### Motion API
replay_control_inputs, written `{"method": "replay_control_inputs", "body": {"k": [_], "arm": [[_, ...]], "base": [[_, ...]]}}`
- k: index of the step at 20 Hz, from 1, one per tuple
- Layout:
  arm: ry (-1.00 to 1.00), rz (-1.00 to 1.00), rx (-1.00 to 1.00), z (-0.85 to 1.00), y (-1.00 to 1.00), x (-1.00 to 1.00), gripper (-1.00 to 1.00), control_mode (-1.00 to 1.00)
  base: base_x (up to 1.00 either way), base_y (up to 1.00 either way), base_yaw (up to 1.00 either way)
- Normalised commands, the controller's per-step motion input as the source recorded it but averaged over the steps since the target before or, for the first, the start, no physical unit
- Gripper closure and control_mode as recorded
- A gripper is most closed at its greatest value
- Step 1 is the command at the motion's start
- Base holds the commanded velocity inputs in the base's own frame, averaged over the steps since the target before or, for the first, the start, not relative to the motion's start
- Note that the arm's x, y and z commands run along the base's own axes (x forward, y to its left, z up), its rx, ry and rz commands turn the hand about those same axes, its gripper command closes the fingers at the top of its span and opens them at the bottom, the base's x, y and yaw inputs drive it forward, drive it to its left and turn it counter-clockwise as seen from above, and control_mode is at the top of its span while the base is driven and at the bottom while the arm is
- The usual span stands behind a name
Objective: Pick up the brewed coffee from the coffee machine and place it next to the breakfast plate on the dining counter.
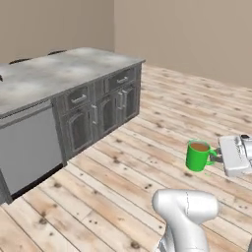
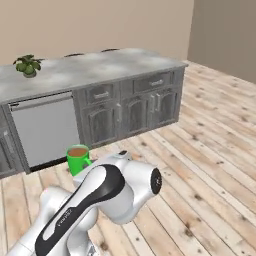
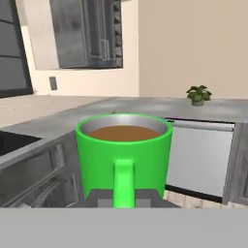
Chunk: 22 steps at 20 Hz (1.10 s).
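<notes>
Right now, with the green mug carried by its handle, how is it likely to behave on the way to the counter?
The green mug looks rigid, so it should not flex. Brown coffee sits near the rim, so tilting or jerks would likely spill it. The gripper holds only the thin handle, so the mug may pivot.

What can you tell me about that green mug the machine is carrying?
The green mug is small, bright and glossy, like glazed ceramic or plastic, with a pale grey inside and one looped side handle. Brown coffee fills it nearly to the rim. It sits upright and level in mid-air above the wooden floor, in front of the grey cabinets. The pincer is shut on its handle, which points back toward the hand; nothing else touches it.
</notes>
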Motion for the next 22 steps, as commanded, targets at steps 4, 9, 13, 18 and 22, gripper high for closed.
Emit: {"method": "replay_control_inputs", "body": {"k": [4, 9, 13, 18, 22], "arm": [[0.00, 0.00, 0.00, 0.00, 0.00, 0.00, 1.00, 1.00], [0.00, 0.00, 0.00, 0.00, 0.00, 0.00, 1.00, 1.00], [0.00, 0.00, 0.00, 0.00, 0.00, 0.00, 1.00, 1.00], [0.00, 0.00, 0.00, 0.00, 0.00, 0.00, 1.00, 1.00], [0.00, 0.00, 0.00, 0.00, 0.00, 0.00, 1.00, 1.00]], "base": [[0.53, 0.57, 0.62], [0.82, 0.45, 0.54], [0.96, -0.12, 0.36], [0.79, -0.78, 0.17], [0.63, -1.00, 0.01]]}}
